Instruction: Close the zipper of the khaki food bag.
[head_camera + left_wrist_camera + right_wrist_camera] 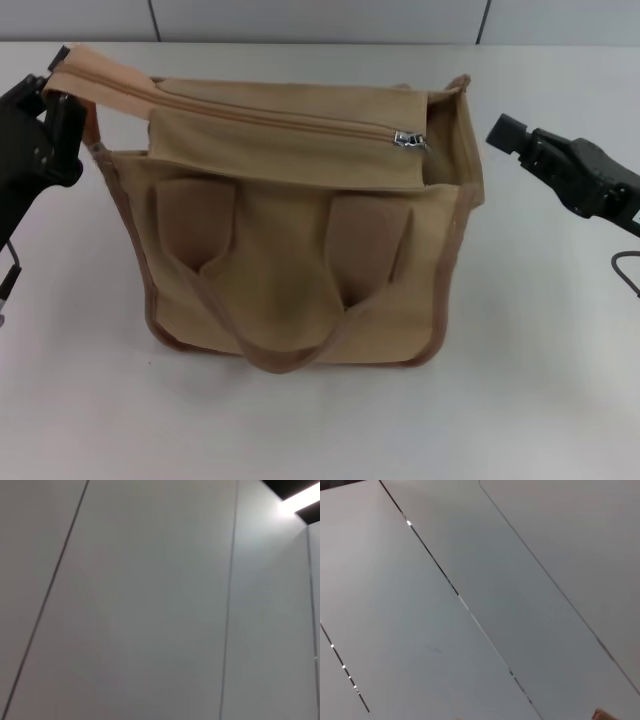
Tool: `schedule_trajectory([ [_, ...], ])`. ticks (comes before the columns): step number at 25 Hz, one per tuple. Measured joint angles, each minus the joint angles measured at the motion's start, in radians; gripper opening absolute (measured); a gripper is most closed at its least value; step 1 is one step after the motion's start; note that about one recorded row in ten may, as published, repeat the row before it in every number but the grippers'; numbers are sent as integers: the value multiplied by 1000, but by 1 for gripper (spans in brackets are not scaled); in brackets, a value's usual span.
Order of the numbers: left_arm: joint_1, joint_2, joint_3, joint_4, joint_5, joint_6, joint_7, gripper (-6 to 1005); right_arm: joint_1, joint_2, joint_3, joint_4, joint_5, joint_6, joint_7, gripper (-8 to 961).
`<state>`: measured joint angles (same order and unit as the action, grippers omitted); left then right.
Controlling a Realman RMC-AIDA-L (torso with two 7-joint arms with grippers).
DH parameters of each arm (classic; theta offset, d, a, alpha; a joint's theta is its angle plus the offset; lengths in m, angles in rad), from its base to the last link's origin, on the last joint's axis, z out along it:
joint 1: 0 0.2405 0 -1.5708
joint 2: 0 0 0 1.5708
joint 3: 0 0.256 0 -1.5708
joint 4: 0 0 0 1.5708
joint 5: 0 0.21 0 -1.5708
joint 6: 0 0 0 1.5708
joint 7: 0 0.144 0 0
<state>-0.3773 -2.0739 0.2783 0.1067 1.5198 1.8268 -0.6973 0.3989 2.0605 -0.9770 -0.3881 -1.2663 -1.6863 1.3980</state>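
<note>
The khaki food bag (300,270) stands in the middle of the white table in the head view, one looped strap handle hanging down its front. The zipper (250,115) runs across the top panel, and its silver pull tab (410,139) lies near the bag's right end. My left gripper (55,105) is at the bag's upper left corner, shut on the raised left end of the top panel. My right gripper (508,131) hovers to the right of the bag, a short way from the pull tab and touching nothing. Both wrist views show mostly pale panels.
The white table (540,380) extends around the bag on all sides. A grey panelled wall (320,18) runs along the back. A small tan sliver (598,714) shows at the edge of the right wrist view.
</note>
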Motion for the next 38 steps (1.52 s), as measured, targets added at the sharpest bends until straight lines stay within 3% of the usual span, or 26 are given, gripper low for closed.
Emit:
schedule_trajectory([
  [4, 31, 1, 0, -1, 2, -36, 13, 16, -2, 2, 10, 0, -2, -6, -25, -4],
  [10, 85, 5, 26, 7, 7, -48, 38, 87, 14, 14, 7, 0, -5, -4, -51, 97],
  [19, 176, 8, 22, 32, 3, -78, 39, 299, 42, 20, 3, 13, -5, -1, -103, 203],
  [26, 234, 9, -35, 33, 10, -193, 107, 613, 48, 20, -7, 30, -7, -64, -245, 251],
  [29, 252, 11, 21, 57, 48, -147, 108, 740, 44, 20, -33, 30, -15, -79, -309, 272],
  [34, 259, 15, 206, 170, 209, -60, 105, 792, 42, 21, -115, 40, -19, -91, -403, 325],
  [38, 255, 35, 244, 217, 314, 43, 105, 802, 43, 25, -201, 80, -20, -176, -533, 427],
])
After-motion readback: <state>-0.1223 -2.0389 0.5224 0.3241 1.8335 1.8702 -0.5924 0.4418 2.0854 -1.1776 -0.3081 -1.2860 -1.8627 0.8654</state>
